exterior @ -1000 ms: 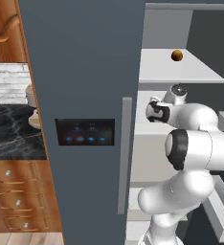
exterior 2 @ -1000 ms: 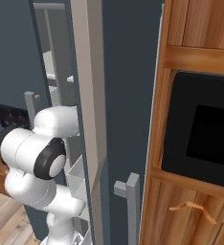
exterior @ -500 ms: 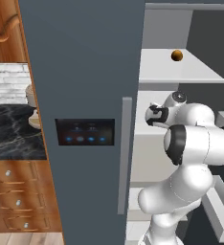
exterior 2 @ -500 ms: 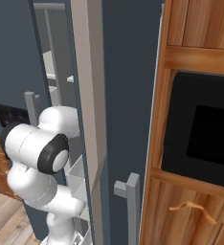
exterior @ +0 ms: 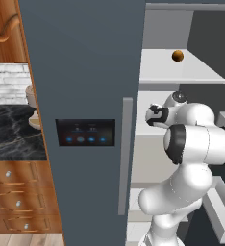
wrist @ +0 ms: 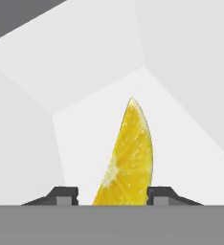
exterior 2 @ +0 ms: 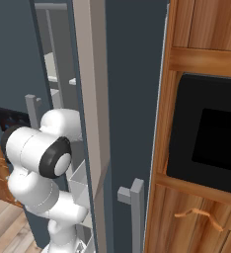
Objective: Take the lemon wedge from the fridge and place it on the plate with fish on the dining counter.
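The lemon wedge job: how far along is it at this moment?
Done: the fridge stands open and the arm reaches inside. In hand: the lemon wedge lies between the two jaws in the hand view; whether they already grip it cannot be told. Left: lifting it out and carrying it to the plate with fish.

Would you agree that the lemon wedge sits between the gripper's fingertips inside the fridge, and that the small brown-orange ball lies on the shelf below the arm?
Not quite: the ball lies on the white shelf above the arm, as the left base view shows. The rest holds: in the hand view the lemon wedge stands between the fingertips of the gripper, inside the fridge.
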{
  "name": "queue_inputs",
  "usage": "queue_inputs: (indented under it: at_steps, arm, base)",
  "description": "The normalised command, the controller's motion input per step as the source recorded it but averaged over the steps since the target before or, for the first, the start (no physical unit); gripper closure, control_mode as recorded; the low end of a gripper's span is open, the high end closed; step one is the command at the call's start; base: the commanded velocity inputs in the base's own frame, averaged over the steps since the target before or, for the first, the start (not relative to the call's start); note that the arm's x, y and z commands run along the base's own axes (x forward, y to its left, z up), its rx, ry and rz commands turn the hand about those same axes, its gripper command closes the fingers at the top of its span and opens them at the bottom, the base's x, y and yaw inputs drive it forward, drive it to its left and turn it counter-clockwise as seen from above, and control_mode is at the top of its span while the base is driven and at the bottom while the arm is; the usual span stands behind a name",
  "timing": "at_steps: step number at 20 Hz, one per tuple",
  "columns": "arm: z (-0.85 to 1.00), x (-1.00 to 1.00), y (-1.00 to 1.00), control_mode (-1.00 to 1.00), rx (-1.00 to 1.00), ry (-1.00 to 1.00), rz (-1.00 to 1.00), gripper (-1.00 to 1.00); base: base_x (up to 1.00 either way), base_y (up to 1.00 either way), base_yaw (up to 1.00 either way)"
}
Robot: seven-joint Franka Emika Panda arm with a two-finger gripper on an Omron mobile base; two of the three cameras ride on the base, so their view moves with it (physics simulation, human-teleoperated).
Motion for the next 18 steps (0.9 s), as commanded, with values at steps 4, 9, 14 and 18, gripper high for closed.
queue_inputs:
  at_steps: [4, 9, 14, 18]
  arm:
    - [0.0, 0.0, 0.0, -1.0, 0.0, 0.0, 0.0, 1.0]
    - [0.4, -0.25, 0.05, -1.0, 0.0, 0.0, 0.0, 1.0]
    - [1.0, -0.84, 0.21, -1.0, 0.0, 0.0, 0.0, 1.0]
    - [1.0, -0.99, 0.47, -1.0, 0.0, 0.14, 0.0, 1.0]
  base:
    - [0.0, 0.0, 0.0]
    - [0.0, 0.0, 0.0]
    - [0.0, 0.0, 0.0]
    - [0.0, 0.0, 0.0]
